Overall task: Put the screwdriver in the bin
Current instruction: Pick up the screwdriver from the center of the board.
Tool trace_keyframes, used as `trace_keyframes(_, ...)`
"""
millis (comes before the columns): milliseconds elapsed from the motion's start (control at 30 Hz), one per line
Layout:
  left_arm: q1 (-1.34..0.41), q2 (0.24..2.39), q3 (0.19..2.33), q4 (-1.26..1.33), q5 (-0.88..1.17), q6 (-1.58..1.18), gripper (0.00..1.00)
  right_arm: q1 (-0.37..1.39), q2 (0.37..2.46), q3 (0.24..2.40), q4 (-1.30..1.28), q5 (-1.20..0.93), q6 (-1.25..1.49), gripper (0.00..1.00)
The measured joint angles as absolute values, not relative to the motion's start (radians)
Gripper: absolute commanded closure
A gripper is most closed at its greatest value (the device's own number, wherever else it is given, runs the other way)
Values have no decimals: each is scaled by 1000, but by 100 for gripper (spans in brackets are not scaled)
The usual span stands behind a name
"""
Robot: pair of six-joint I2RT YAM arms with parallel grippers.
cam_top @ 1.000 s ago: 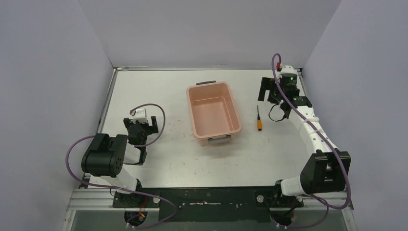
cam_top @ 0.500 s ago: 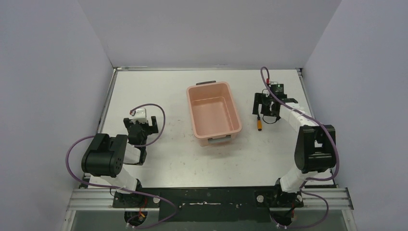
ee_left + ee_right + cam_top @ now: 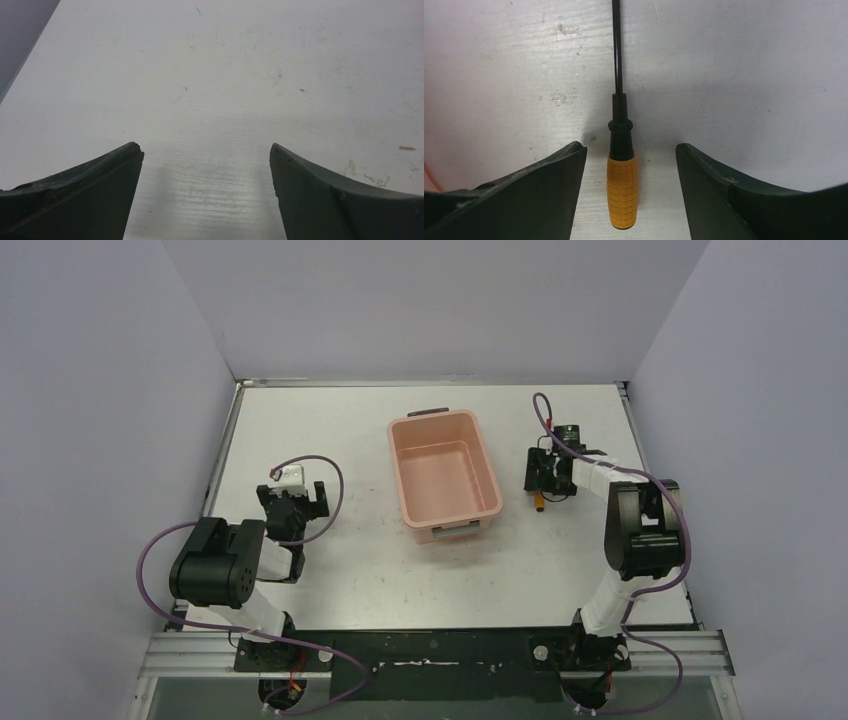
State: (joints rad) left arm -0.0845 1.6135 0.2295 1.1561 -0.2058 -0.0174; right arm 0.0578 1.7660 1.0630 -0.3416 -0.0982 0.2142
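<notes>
The screwdriver (image 3: 621,192) lies flat on the white table, its orange handle toward me and its thin black shaft pointing away. My right gripper (image 3: 629,146) is low over it and open, one finger on each side of the handle with a gap on both sides. From above, the right gripper (image 3: 541,480) covers most of the screwdriver (image 3: 540,499), just right of the salmon-pink bin (image 3: 398,470). Nothing lies inside the bin. My left gripper (image 3: 206,146) is open over bare table, left of the bin.
The left gripper (image 3: 290,502) rests near the table's left side. Purple walls enclose the table on three sides. The bin's grey handles sit at its far and near ends.
My right arm has come forward and down from the far right corner onto the screwdriver, and its jaws have narrowed around the handle. The left arm has not moved.
</notes>
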Motion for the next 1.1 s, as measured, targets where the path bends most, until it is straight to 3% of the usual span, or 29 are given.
trace_keyframes(333,-84,1613,230,1156,-206,-17,3,58,1781,1063,-340,-86,212,88)
trace_keyframes(667,-84,1613,230,1156,-206,-17,3,60,1726,1078,-405,-51,203,91)
trace_keyframes(1100,-84,1613,230,1156,-206,-17,3,68,1504,1271,-526,-34,196,91)
